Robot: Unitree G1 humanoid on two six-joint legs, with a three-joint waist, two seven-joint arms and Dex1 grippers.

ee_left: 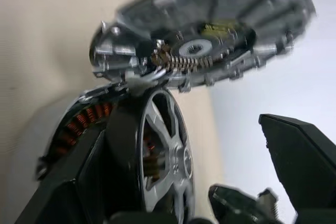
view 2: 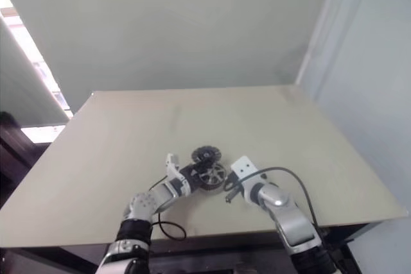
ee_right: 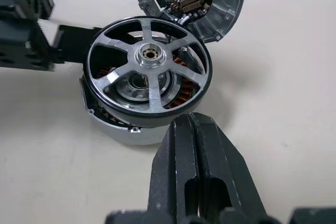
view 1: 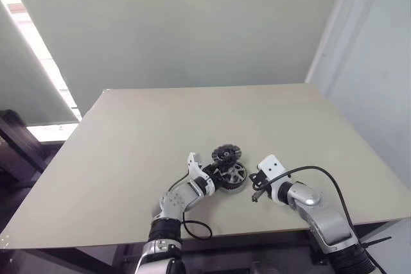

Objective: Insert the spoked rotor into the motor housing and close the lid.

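The spoked rotor (ee_right: 148, 59) sits on top of the motor housing (ee_right: 128, 127), and copper windings show through its spokes. Just behind them the lid stands tilted up off the table, partly hidden by the rotor. My left gripper (view 1: 215, 176) is open, with one finger (ee_left: 304, 161) standing clear of the rotor's face and the other finger (ee_left: 63, 192) at the housing's side. My right gripper (ee_right: 191, 124) is shut with nothing in it, its tips just short of the rotor's rim. From the head, the rotor (view 1: 234, 174) and the lid (view 1: 225, 154) lie between the two grippers.
The beige table (view 1: 128, 145) spreads wide beyond and to both sides of the parts. A black cable (view 1: 192, 228) loops near the front edge by my left arm. Another black cable (view 1: 314, 170) arcs over my right wrist.
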